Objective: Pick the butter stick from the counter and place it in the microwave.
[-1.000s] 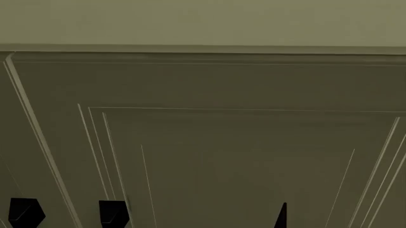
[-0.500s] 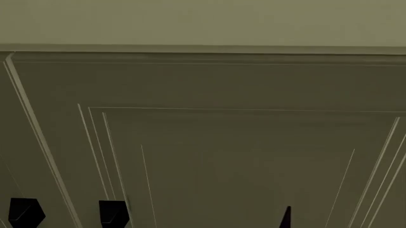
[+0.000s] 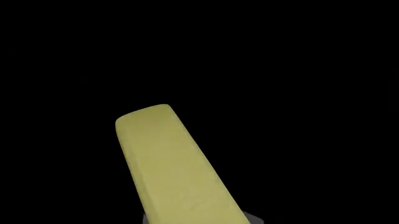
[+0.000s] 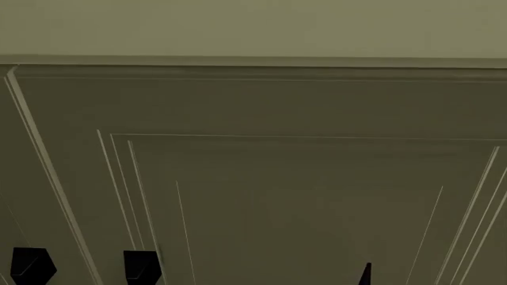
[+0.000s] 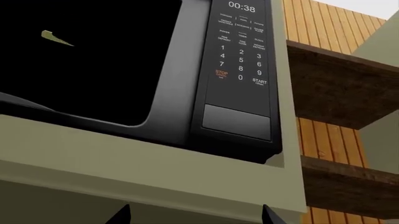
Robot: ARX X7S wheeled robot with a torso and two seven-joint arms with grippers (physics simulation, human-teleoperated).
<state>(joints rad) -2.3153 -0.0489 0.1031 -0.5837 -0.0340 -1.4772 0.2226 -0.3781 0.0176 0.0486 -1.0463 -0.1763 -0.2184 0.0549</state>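
Note:
The butter stick (image 3: 168, 163), a pale yellow block, fills the lower middle of the left wrist view against full black. My left gripper (image 3: 198, 220) is shut on it; only grey bits of its fingers (image 3: 252, 218) show at the block's base. In the right wrist view a thin yellow sliver of the butter stick (image 5: 56, 38) shows inside the dark open cavity of the black microwave (image 5: 240, 70). My right gripper (image 5: 194, 215) is open and empty, below and in front of the microwave. The counter is out of view.
The microwave sits in an olive-grey cabinet frame (image 5: 156, 163), with wooden shelves (image 5: 343, 70) beside it. The head view is filled by an olive-grey panelled cabinet face (image 4: 262, 178); two black shapes (image 4: 32, 264) and a black sliver (image 4: 366, 274) show at its lower edge.
The black sliver at the head view's lower edge has slid a little to the right. The rest of the head view has not changed.

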